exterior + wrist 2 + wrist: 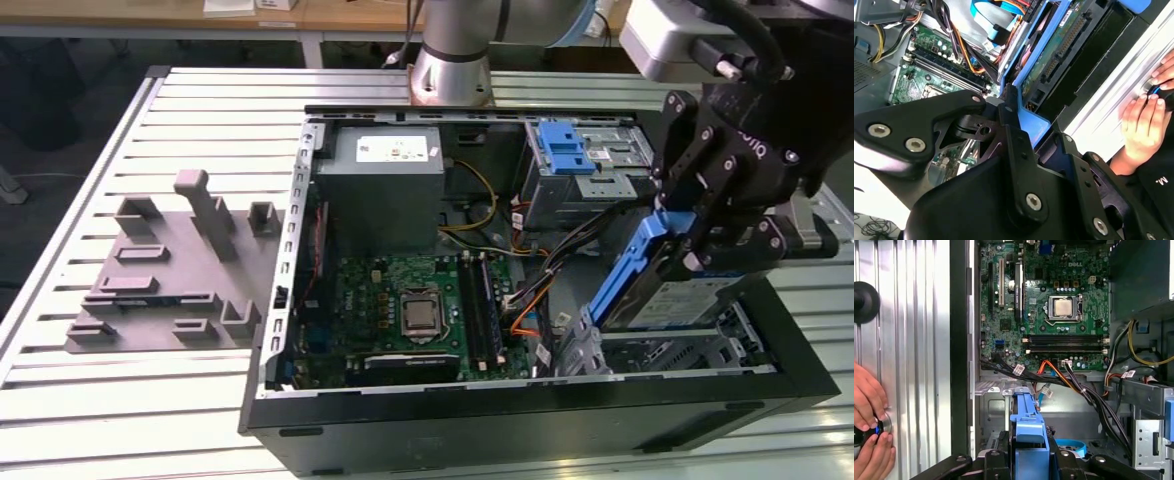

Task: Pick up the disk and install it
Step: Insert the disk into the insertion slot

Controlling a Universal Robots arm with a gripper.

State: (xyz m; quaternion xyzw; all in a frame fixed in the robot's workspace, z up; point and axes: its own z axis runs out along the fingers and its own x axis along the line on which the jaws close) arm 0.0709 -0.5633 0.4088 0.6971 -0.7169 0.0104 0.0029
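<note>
The disk (pixel 667 292), a silver drive in blue carrier rails, hangs tilted on edge inside the open computer case (pixel 534 400), at the exterior view's right. My gripper (pixel 705 245) is shut on its upper end. The disk's lower end sits just above the metal drive bay (pixel 674 352) near the case's front corner. In the second wrist view the disk's green circuit-board side (pixel 1064 45) and blue rail (pixel 1031 125) run away from my black fingers (pixel 1006 107). In the first wrist view the blue carrier (pixel 1028 422) stands between my fingers (pixel 996 460).
The case holds a green motherboard (pixel 414 310), a grey power supply box (pixel 387 185), a drive cage with a blue latch (pixel 581 150) and loose cables (pixel 561 245) beside the bay. A grey fixture (pixel 174 270) lies on the slatted table. A person's hands (pixel 869 412) rest on a knob outside the case.
</note>
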